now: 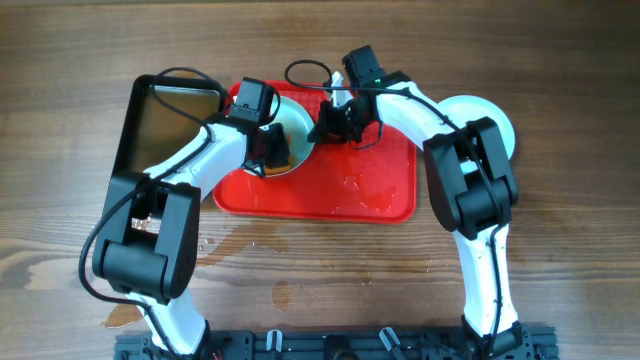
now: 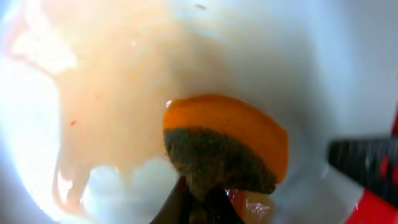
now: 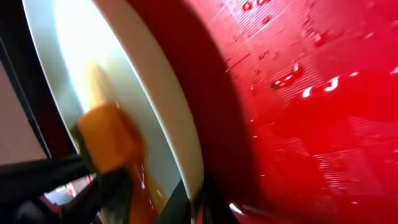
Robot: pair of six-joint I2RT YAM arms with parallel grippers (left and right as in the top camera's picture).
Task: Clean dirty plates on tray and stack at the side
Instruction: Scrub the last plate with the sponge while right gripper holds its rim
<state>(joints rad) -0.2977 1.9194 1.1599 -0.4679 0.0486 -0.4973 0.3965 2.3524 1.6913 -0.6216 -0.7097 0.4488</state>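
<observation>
Overhead / plate: the plate (image 1: pixel 296 128) is tilted up at the 10 o'clock corner of the tray (image 1: pixel 340 195). A side plate (image 1: pixel 480 106) lies off the tray at 3 o'clock, partly hidden by the right arm.
Overhead / tools: left gripper (image 1: pixel 272 152) at the plate's 8 o'clock, right gripper (image 1: pixel 330 122) at its 3 o'clock edge. Black pan (image 1: pixel 170 125) at the tray's 9 o'clock.
Left wrist / tool: left gripper clamped on an orange sponge (image 2: pixel 224 149), pressed on the plate face. An orange smear (image 2: pixel 112 106) runs from 12 to 8 o'clock.
Right wrist / tool: right gripper pinches the plate rim at frame 6 o'clock, jaws nearly together. The plate lies nearly flat over the wet tray (image 3: pixel 298 93).
Handling: judged stiff, light and breakable. The wet glaze looks slippery.
Grip: rim only, bitten deep. A shallow pinch could slide off under the sponge's push.
</observation>
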